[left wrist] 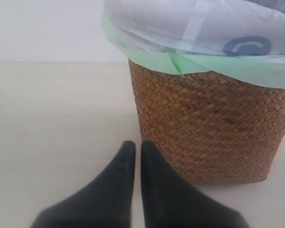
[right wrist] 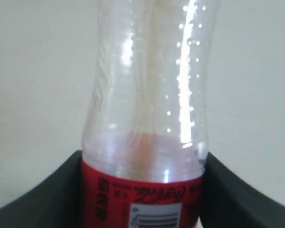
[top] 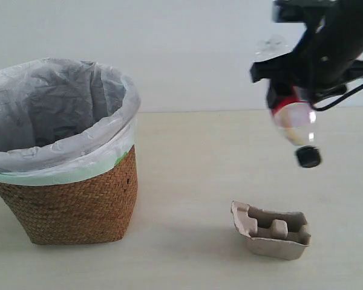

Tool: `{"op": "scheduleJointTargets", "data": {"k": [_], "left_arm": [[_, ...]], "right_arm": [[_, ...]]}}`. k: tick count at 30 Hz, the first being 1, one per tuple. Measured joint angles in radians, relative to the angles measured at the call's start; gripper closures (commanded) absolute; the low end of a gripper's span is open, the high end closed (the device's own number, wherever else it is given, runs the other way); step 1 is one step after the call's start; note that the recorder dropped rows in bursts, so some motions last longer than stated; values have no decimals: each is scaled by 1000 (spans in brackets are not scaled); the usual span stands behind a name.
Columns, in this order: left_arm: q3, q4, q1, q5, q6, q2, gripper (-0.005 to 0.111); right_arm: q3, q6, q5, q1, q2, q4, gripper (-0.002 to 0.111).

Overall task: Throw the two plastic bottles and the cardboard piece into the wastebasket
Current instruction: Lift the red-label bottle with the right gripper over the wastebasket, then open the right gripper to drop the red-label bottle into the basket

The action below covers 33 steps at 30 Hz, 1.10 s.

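My right gripper (top: 287, 99) is shut on the clear bottle with the red label (top: 295, 118), held high at the right with its black cap (top: 308, 157) pointing down. In the right wrist view the bottle (right wrist: 147, 118) fills the space between my two black fingers (right wrist: 54, 194). The grey-beige cardboard piece (top: 271, 230) lies on the table below it. The wicker wastebasket (top: 72, 193) with its white bag stands at the left. My left gripper (left wrist: 134, 148) is shut on nothing, held well above the table, facing the wastebasket (left wrist: 213, 128). The green-labelled bottle is out of view.
The beige table (top: 187, 157) stretches between the wastebasket and the cardboard piece. A white wall (top: 187, 48) rises behind the table.
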Motion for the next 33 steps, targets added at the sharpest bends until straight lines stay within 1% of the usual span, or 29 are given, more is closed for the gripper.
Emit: {"op": "scheduleJointTargets", "data": {"k": [4, 10, 13, 16, 19, 20, 21, 23, 24, 25, 26, 27, 28, 29, 30, 31, 32, 33], "left_arm": [[0, 0, 0, 0, 0, 0, 103], [0, 0, 0, 0, 0, 0, 103], [0, 0, 0, 0, 0, 0, 103], [0, 0, 0, 0, 0, 0, 103], [0, 0, 0, 0, 0, 0, 103], [0, 0, 0, 0, 0, 0, 103], [0, 0, 0, 0, 0, 0, 103], [0, 0, 0, 0, 0, 0, 103], [0, 0, 0, 0, 0, 0, 103], [0, 0, 0, 0, 0, 0, 103], [0, 0, 0, 0, 0, 0, 103], [0, 0, 0, 0, 0, 0, 103], [0, 0, 0, 0, 0, 0, 103], [0, 0, 0, 0, 0, 0, 103], [0, 0, 0, 0, 0, 0, 103], [0, 0, 0, 0, 0, 0, 103], [0, 0, 0, 0, 0, 0, 103], [0, 0, 0, 0, 0, 0, 103]], "right_arm": [[0, 26, 101, -128, -80, -131, 108], [0, 49, 221, -267, -132, -288, 108], [7, 54, 248, -297, -132, -324, 108], [35, 71, 231, -305, -133, -328, 108], [77, 76, 179, -305, -129, -276, 108], [103, 67, 135, -299, -113, -219, 108], [113, 65, 118, -286, -102, -198, 108], [120, 65, 69, -209, -62, -144, 108], [111, 57, 33, -138, -37, -91, 108], [91, 41, 17, -101, -27, -49, 108], [16, 0, -18, -2, -8, 57, 107], [-25, -29, -36, 51, -1, 110, 95], [-153, -96, -69, 154, 17, 262, 67], [-310, -155, -83, 242, 46, 441, 47], [-374, -170, -86, 271, 60, 505, 28], [-487, -185, -104, 318, 92, 585, 32], [-604, -170, -119, 344, 120, 605, 43], [-688, -127, -117, 364, 150, 576, 48]]}}
